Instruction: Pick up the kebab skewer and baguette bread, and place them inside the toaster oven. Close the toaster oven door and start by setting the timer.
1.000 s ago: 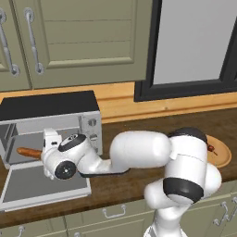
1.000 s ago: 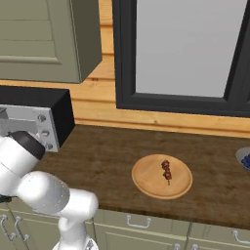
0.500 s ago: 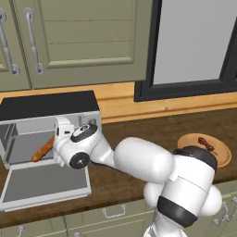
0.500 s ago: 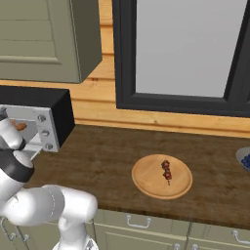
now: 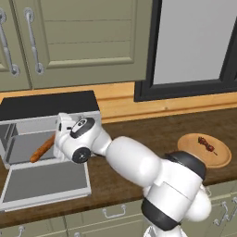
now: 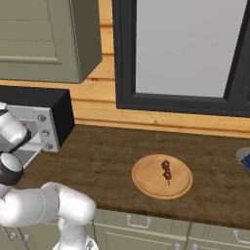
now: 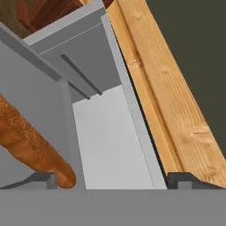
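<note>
The toaster oven [image 5: 46, 106] stands at the left of the counter with its door [image 5: 46, 183] folded down flat. The baguette bread [image 5: 42, 149] lies slanted inside the cavity. My gripper [image 5: 59, 139] hovers at the right side of the oven mouth, open and empty. In the hand view the baguette bread [image 7: 31, 145] ends close to the left fingertip [image 7: 42, 178], and nothing lies between the jaws of the gripper [image 7: 112, 181]. The kebab skewer [image 5: 207, 145] rests on a round wooden plate [image 5: 220, 159] far to the right, also seen as the kebab skewer [image 6: 167, 171].
The oven's knobs [image 6: 44, 132] face forward on its right side. Green wall cabinets [image 5: 88, 41] hang above the oven, and a dark-framed window [image 6: 185, 49] lies behind the counter. A grey bowl [image 6: 244, 158] sits at the right edge.
The hand has drawn back a little to the right side of the oven mouth. The baguette has gone from level to slanted inside the cavity. The jaws have opened.
</note>
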